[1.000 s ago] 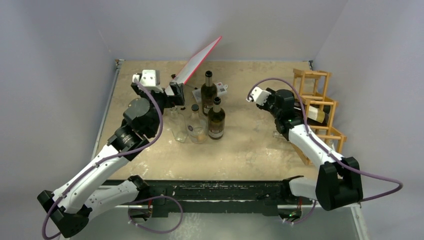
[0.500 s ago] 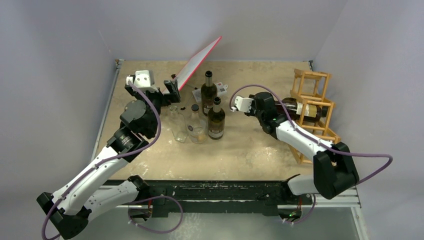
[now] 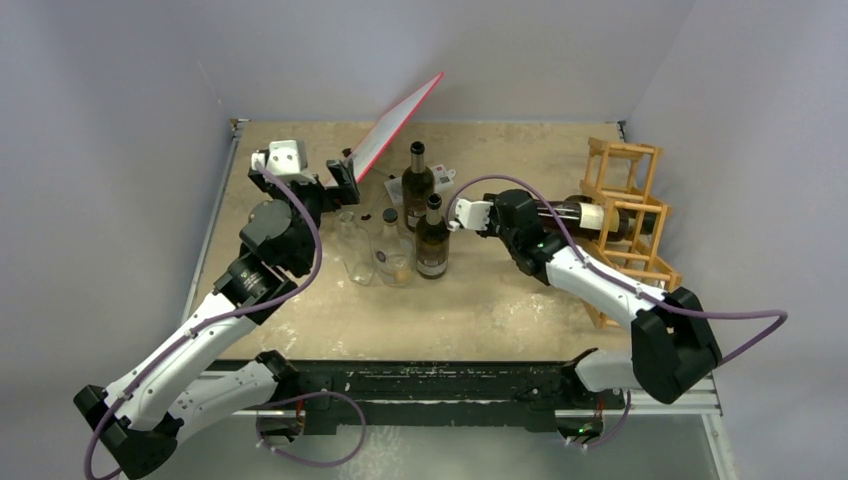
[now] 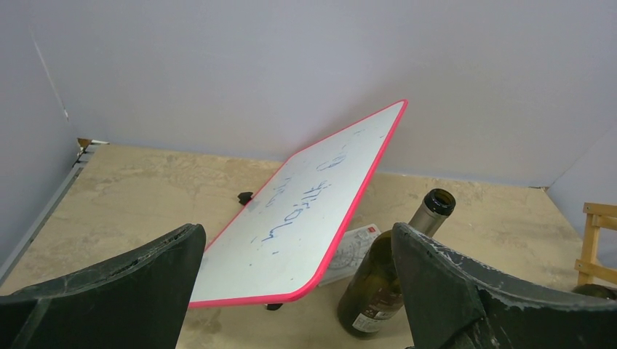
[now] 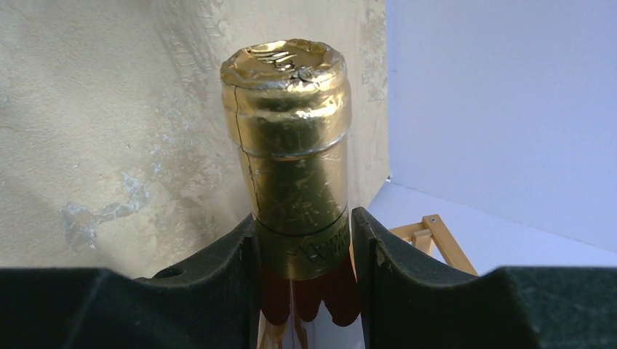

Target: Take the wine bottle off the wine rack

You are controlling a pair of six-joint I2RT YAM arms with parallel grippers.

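Right pincer (image 5: 303,236) clamped on the gold-foil neck of the wine bottle (image 5: 287,131), bottle lying level behind it, base end inside the wine rack (image 3: 622,147), left pincer (image 4: 297,243) wide open, empty, red-edged board (image 4: 313,211) just ahead

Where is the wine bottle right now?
Top view, right side: the wine bottle lies sideways, neck clamped in the right tool, base end among the bars of the wine rack.
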